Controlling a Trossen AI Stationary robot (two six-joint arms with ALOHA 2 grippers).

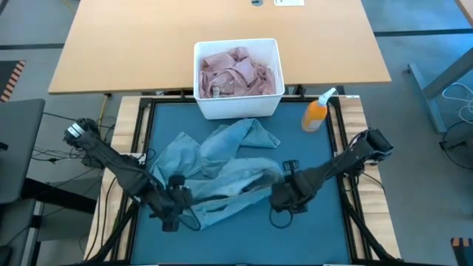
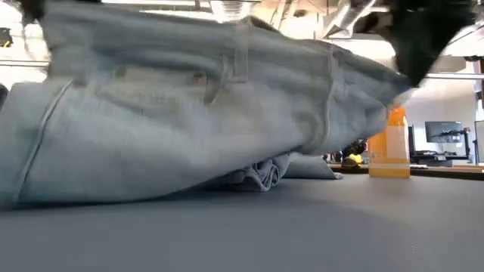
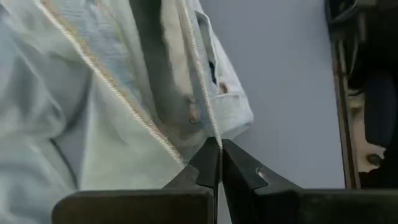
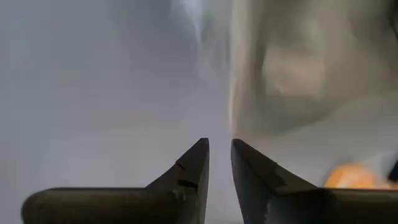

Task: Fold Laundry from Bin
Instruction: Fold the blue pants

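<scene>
Denim first: we see light blue jeans (image 1: 222, 166) sprawled across the middle of the teal mat (image 1: 318, 229), part bunched up toward the bin (image 1: 238, 107). White bin sits at the mat's far edge, holding crumpled dusty pink cloth (image 1: 238, 72). Orange spray bottle (image 1: 318, 112) stands just to the bin's right, on the mat's corner.

Left gripper (image 1: 171, 210) is clenched on an edge of the jeans, fingers (image 3: 208, 163) pressed together with a stitched hem pinched at the tips. We see the cloth lifted off the mat in the low view (garment fills most of that view, bottle (image 2: 389, 143) behind).

Right gripper (image 1: 284, 193) is at the jeans' right end, fingers (image 4: 194, 163) slightly parted with nothing between them, blurred cloth just beyond.
</scene>
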